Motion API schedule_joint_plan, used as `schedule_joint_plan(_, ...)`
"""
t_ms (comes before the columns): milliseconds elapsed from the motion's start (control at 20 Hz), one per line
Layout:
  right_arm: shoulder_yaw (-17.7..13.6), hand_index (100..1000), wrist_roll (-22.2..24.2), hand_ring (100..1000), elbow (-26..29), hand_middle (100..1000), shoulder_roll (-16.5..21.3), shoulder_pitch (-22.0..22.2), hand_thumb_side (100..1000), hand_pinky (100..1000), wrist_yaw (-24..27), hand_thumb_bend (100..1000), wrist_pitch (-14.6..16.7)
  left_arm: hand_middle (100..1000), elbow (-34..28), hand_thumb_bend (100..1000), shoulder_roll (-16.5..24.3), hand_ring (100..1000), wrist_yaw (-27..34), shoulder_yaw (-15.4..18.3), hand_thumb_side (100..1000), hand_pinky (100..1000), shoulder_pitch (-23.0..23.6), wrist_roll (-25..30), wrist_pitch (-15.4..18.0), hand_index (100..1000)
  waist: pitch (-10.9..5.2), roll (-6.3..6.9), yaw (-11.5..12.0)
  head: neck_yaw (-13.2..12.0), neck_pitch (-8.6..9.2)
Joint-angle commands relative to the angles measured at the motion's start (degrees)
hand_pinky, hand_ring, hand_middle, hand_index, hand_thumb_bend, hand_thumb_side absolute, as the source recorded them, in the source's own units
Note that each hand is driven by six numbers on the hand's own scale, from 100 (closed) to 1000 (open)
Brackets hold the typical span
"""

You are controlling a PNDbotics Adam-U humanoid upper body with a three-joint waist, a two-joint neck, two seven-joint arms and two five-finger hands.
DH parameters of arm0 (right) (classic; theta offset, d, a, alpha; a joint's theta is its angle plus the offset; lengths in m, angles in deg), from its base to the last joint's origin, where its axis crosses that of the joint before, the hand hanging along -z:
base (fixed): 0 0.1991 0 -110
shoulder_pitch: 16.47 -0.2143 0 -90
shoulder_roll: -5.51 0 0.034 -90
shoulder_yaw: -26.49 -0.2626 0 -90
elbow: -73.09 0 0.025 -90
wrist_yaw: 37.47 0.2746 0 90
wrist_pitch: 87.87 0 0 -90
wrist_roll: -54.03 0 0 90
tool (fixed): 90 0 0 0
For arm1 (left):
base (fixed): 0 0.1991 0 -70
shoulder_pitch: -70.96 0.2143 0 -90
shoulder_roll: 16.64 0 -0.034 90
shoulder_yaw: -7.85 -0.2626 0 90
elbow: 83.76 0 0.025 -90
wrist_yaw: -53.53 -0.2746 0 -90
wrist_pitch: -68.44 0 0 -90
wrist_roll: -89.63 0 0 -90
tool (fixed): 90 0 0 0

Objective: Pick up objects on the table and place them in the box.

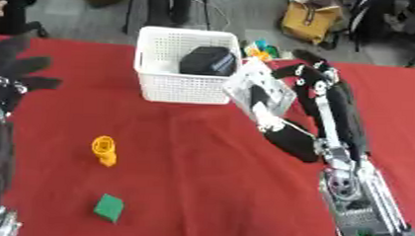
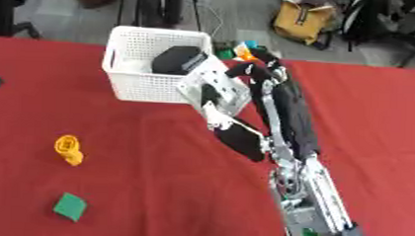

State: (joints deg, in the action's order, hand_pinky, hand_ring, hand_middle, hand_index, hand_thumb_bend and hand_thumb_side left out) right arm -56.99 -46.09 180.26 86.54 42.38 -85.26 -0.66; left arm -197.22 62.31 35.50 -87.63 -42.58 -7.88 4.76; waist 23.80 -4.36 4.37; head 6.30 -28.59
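Note:
A white perforated basket stands at the back of the red table and holds a black boxy object. My right hand is lifted beside the basket's right corner, its thumb and fingers curled round a flat clear-and-white packet, which tilts over that corner. My left hand hovers open at the left edge, fingers spread. On the cloth at the front left lie an orange ring-shaped toy and a small green square.
Small colourful items sit just behind the basket's right side. Beyond the red tablecloth is floor with chair legs and a yellow bag.

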Motion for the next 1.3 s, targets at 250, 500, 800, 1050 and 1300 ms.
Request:
schedule_joint_plan(250,-1.5,347,-1.0,889,-3.0,100,6.1,-4.8,572,568,4.8,100,-1.2,864,-1.1,164,0.4,809,0.4,-0.5,966,700,-0.4,0.3,0.1,915,-1.81,0.33,0.7,1.9,0.88)
schedule_joint_plan(500,-1.6,347,-0.9,889,-6.0,100,8.4,-7.6,575,573,7.0,100,-1.1,864,-1.1,161,0.4,809,0.6,-0.6,964,701,-0.5,0.5,0.3,914,-1.74,0.53,1.1,3.5,0.98)
schedule_joint_plan(800,-1.1,351,-0.9,888,-10.4,100,11.3,-11.4,580,584,8.1,100,-0.1,863,-1.1,159,0.3,809,0.8,-0.9,963,701,-0.8,0.9,0.4,914,-1.69,0.65,2.0,5.8,0.96)
schedule_joint_plan(1050,-0.5,353,-1.4,886,-14.6,100,13.3,-14.2,583,592,8.6,100,1.2,864,-1.1,157,0.1,810,1.1,-1.2,961,702,-1.0,1.2,0.6,914,-1.49,0.75,3.0,7.4,1.08)
schedule_joint_plan(1300,-0.3,356,-2.2,886,-18.7,100,15.3,-17.1,587,598,8.9,100,2.5,863,-1.1,155,0.0,810,1.3,-1.3,959,703,-1.4,1.4,0.8,914,-1.17,0.93,4.1,8.7,1.46)
